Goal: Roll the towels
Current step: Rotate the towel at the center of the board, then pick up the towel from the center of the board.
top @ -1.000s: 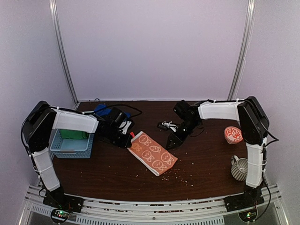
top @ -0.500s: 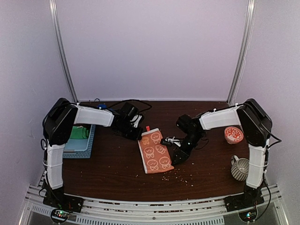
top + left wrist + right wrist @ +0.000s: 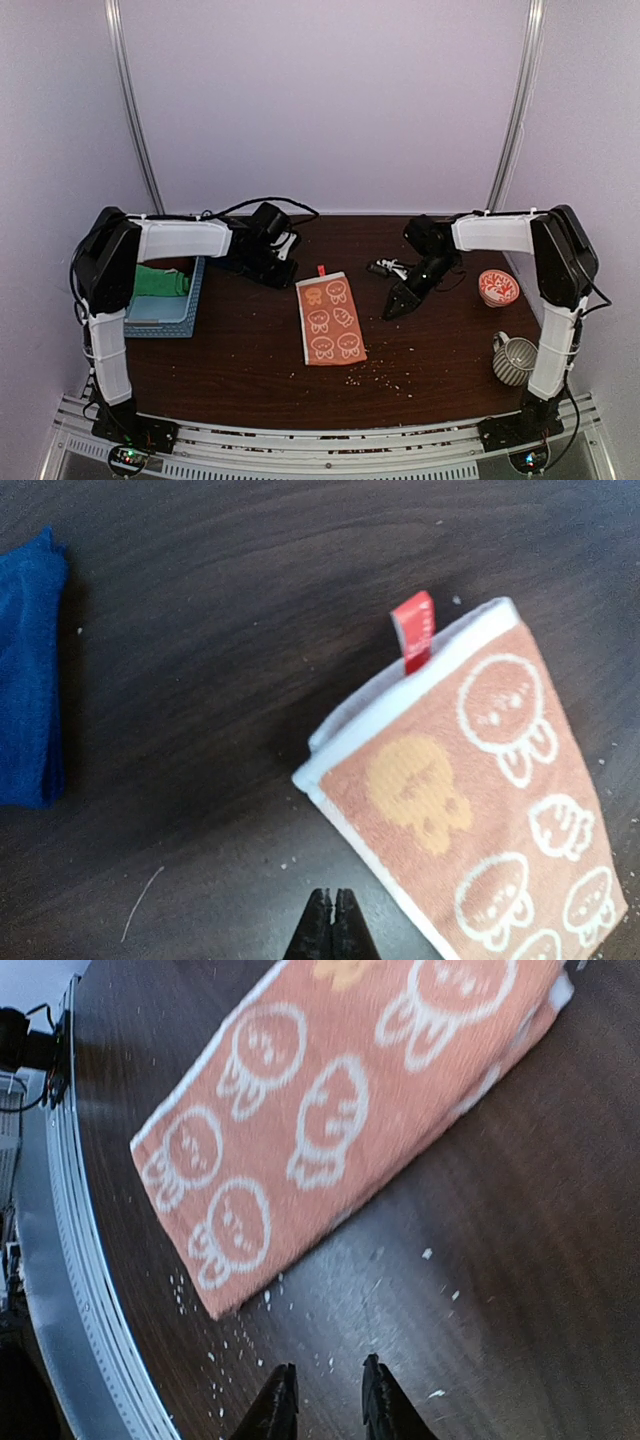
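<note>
Left gripper (image 3: 331,896) near flat orange towel (image 3: 470,800)

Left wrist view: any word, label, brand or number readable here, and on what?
No text can be read. The small red fabric tag on the orange towel with white cartoon figures is too blurred to tell whether it bears print.

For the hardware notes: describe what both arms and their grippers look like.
Both the left arm and the right arm have white-covered links joined by bulky black joints. Black cables loop off near the left wrist. The left gripper and right gripper have slim, black, tapered fingers.
</note>
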